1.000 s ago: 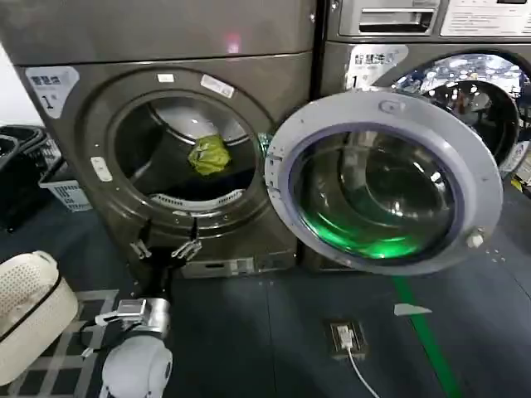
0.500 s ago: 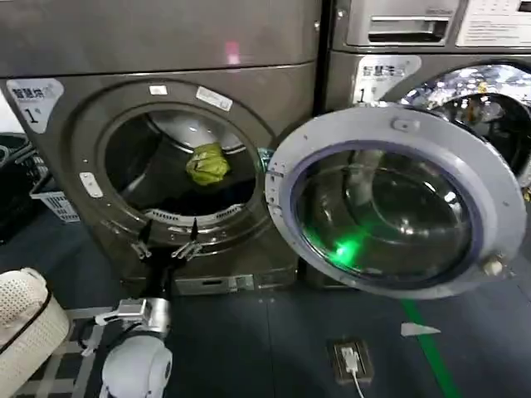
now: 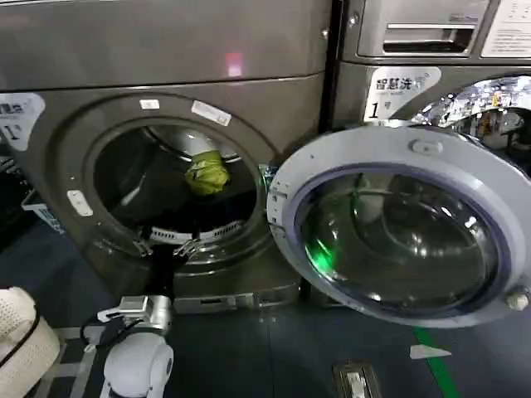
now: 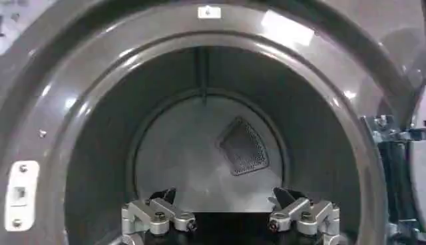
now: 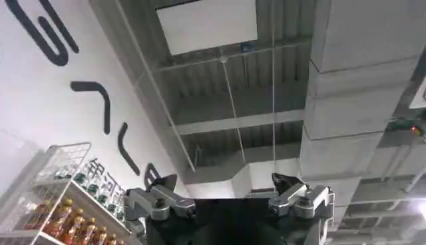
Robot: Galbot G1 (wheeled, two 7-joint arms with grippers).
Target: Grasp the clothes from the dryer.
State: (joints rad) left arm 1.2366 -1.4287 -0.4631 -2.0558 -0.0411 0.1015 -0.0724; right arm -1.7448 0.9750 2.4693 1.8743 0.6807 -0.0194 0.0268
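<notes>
The dryer (image 3: 166,50) stands at the left with its round porthole open. Inside the drum lies a small yellow-green lump of clothes (image 3: 207,172), resting on a dark garment (image 3: 217,204) that blends into the drum's shadow. My left gripper (image 3: 166,246) hovers at the porthole's lower rim, open and holding nothing, below and in front of the lump. In the left wrist view its fingers (image 4: 225,200) frame the drum's back wall and a mesh vent (image 4: 243,146). My right gripper (image 5: 226,188) points up at the ceiling, open and empty.
The dryer's glass door (image 3: 398,224) is swung wide to the right, across a lighter grey machine (image 3: 415,50). A white basket (image 3: 18,342) sits on the floor at the lower left. A floor socket (image 3: 357,383) and green floor tape (image 3: 440,369) lie to the right.
The head view has closed in on the dryer, so the porthole and door look larger. The left gripper now sits against the porthole's lower rim. The white basket now appears nearer the left edge of the view.
</notes>
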